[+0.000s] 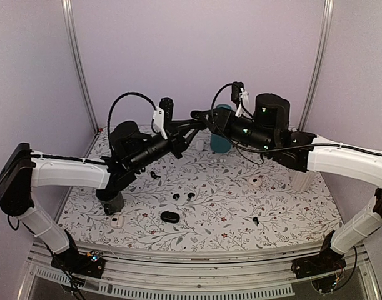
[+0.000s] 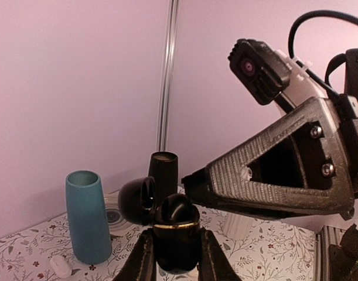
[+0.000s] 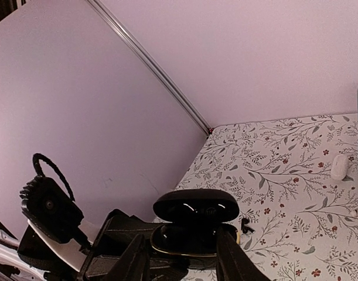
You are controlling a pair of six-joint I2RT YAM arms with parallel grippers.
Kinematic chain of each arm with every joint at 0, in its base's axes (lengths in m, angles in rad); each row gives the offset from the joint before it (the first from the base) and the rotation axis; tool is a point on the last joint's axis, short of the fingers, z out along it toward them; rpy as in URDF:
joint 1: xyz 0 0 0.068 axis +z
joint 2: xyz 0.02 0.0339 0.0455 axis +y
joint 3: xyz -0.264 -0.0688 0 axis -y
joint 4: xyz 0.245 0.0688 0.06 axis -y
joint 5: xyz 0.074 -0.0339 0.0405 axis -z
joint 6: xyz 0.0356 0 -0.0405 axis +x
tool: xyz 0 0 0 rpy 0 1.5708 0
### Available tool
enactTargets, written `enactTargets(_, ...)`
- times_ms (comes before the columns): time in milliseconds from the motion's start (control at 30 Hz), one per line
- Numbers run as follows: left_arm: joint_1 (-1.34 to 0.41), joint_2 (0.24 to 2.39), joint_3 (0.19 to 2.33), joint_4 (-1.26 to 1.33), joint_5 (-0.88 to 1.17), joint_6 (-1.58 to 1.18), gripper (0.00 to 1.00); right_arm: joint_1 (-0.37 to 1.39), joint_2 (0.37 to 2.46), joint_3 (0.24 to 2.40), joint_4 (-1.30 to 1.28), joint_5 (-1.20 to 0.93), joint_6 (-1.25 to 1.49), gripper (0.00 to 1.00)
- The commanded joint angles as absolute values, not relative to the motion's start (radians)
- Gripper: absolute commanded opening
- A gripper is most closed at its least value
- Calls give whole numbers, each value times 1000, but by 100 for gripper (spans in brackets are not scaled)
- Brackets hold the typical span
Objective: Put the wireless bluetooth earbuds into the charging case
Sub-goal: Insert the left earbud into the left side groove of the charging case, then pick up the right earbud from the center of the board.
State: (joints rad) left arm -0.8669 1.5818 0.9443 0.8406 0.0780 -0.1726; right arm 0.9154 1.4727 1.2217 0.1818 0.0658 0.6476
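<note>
Black charging case [image 2: 176, 219] in left tool [image 2: 176, 237]; right wrist: lid [image 3: 196, 206] interior.

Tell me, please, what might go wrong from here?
1. The open charging case is held in the air by the left gripper, with the right gripper crowding it; a nudge might dislodge it or shut its lid.
2. The earbuds lie on the table, tiny and glossy, so they may slip when grasped.
</note>
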Motion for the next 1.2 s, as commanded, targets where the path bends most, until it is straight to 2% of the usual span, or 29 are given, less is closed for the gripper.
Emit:
enactTargets(0, -848, 1533, 928, 919, 113, -196, 0, 909, 1429, 1234, 89, 96, 627, 40)
enactTargets(233, -825, 1498, 891, 901, 126, -211, 0, 881, 1379, 1217, -27, 142, 627, 42)
enactTargets(833, -766, 1411, 824, 885, 154, -231, 0, 836, 1267, 886, -425, 132, 792, 42)
enactTargets(1167, -763, 1415, 824, 886, 167, -241, 0, 836, 1285, 740, -488, 58, 839, 40)
